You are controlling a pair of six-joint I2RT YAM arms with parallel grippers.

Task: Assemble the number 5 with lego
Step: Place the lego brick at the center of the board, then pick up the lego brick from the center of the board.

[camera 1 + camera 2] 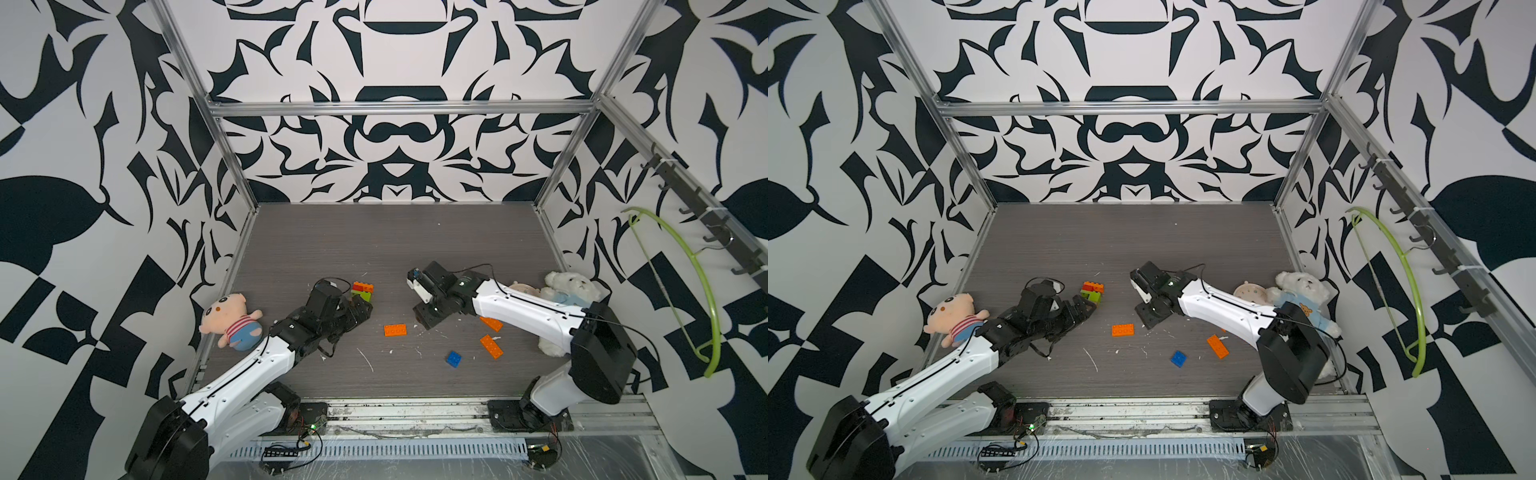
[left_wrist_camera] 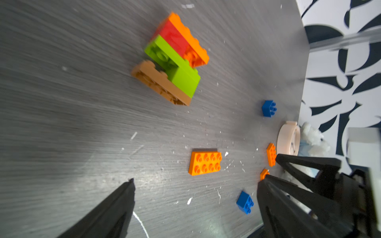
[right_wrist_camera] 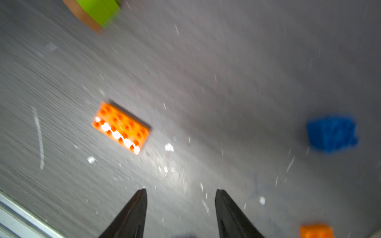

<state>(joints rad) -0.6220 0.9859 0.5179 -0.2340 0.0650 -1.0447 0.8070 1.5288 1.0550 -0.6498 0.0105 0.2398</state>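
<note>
A lego cluster (image 1: pixel 363 290) (image 1: pixel 1092 291) of orange, red, lime green and tan bricks (image 2: pixel 173 57) lies left of the table's middle. My left gripper (image 1: pixel 360 309) (image 2: pixel 199 180) sits just in front of it, open wide and empty. A loose orange brick (image 1: pixel 395 330) (image 1: pixel 1123 329) (image 3: pixel 121 127) lies flat between the arms. My right gripper (image 1: pixel 424 322) (image 3: pixel 181 191) hovers just right of that brick, jaws apart with nothing between them. A blue brick (image 1: pixel 454 359) (image 2: pixel 245 202) and two more orange bricks (image 1: pixel 491 346) lie nearer the right arm. The left wrist view shows a second blue brick (image 2: pixel 269 108).
A pink pig plush (image 1: pixel 232 320) lies against the left wall. A white teddy bear (image 1: pixel 569 291) and a round pink disc (image 1: pixel 1250 293) sit behind the right arm. A green hanger (image 1: pixel 702 291) hangs on the right wall. A metal rail (image 1: pixel 415 409) runs along the front edge.
</note>
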